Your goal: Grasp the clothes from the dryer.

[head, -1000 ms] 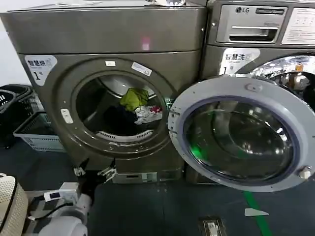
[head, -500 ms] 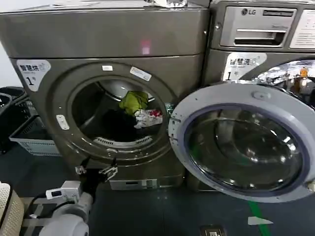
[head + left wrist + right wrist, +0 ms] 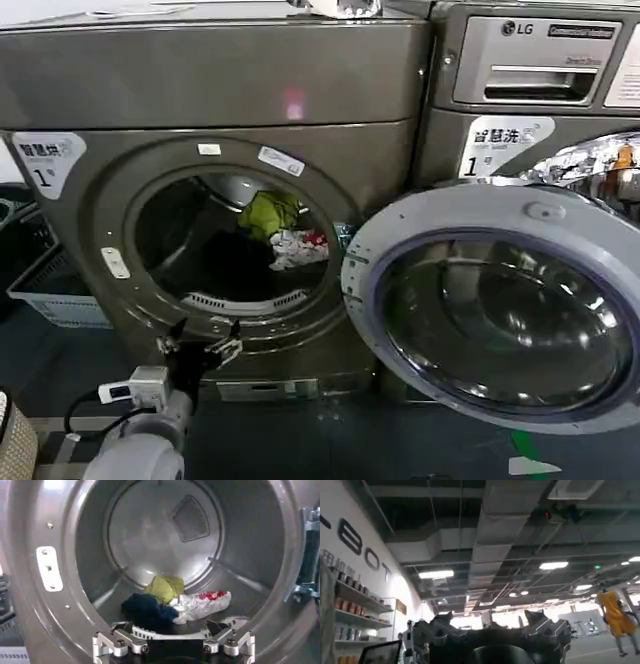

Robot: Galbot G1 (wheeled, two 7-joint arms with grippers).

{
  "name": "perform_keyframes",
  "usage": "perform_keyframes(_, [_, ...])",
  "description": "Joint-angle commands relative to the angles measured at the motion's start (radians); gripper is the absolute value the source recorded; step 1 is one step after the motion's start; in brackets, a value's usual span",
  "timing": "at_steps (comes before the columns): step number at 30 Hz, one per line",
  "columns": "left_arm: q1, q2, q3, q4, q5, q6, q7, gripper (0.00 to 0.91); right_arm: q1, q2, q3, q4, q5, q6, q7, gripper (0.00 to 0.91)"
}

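Note:
The dryer stands in front of me with its round door swung open to the right. Inside the drum the clothes lie in a small heap: a yellow-green piece, a dark navy one and a white one with red. My left gripper hangs just below and in front of the porthole's lower rim, open, with nothing between its fingers. It is short of the clothes. My right gripper points up at a ceiling, open and holding nothing.
The LG machine stands right of the dryer, behind the open door. A pale laundry basket and a dark one sit on the floor at the left. The door takes up the space to the right of the porthole.
The dryer has grown larger and its porthole has shifted a little left in the head view. The left gripper stays just below the rim. The clothes have not moved.

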Motion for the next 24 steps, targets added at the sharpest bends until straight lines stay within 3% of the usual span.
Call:
perform_keyframes(1, [0.001,0.000,-0.001,-0.004,0.000,0.049,-0.001,0.907,0.002,0.003,-0.003,0.002,-0.001,0.001,0.000,0.907])
perform_keyframes(24, [0.003,-0.002,-0.007,-0.002,0.004,0.049,-0.007,0.907,0.009,0.010,-0.014,0.009,-0.004,0.001,-0.001,0.907])
